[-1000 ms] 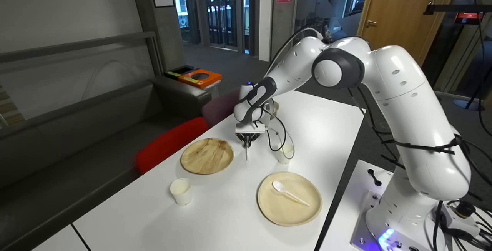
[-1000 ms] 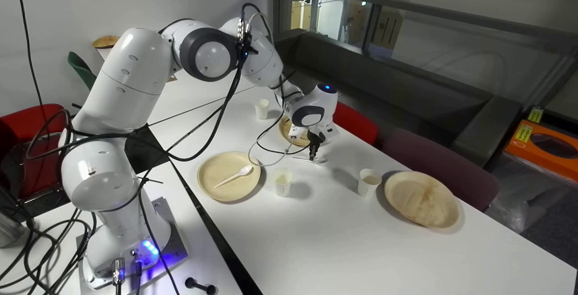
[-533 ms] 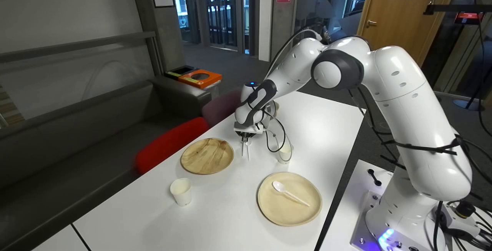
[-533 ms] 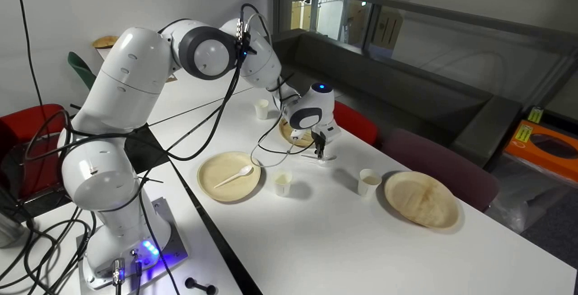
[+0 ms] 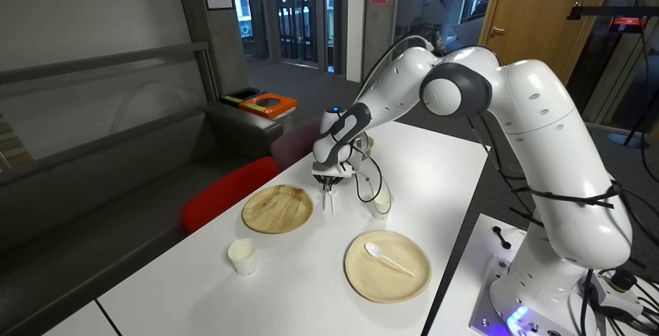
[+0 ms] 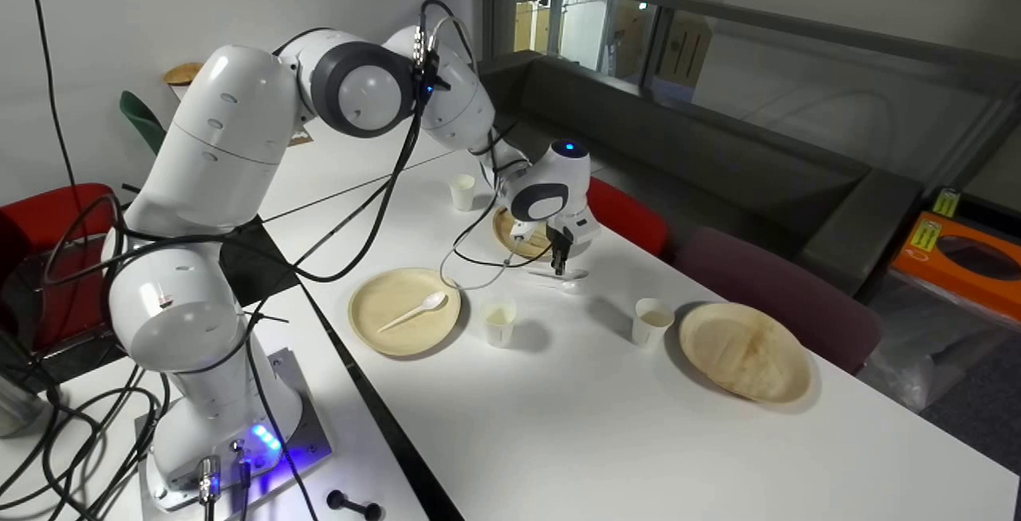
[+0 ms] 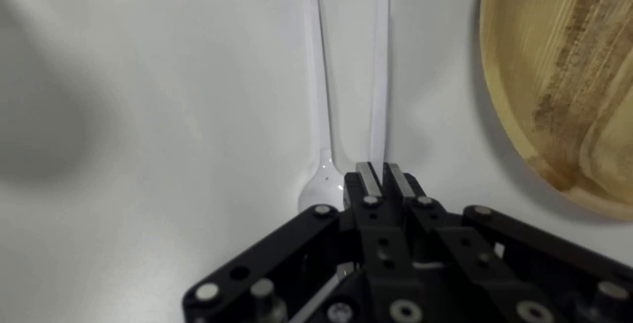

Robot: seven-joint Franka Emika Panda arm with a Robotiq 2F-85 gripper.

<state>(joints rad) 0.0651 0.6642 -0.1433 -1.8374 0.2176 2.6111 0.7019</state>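
the hand (image 7: 379,174) pinched a white utensil (image 7: 380,66), seen between spoon (image 7: 320,85) and plate (image 7: 514,41) in the wrist view, so gripping looked done and release not, though whether the utensil touched the desk (image 7: 207,90) was unclear.

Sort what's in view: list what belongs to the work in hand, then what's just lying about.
Likely part of the work:
gripper
white plastic utensil, its handle held in the gripper

Apparently just lying about:
loose white spoon beside that utensil
wooden plate nearest the gripper
pale plate with another spoon on it
third plate
three white cups
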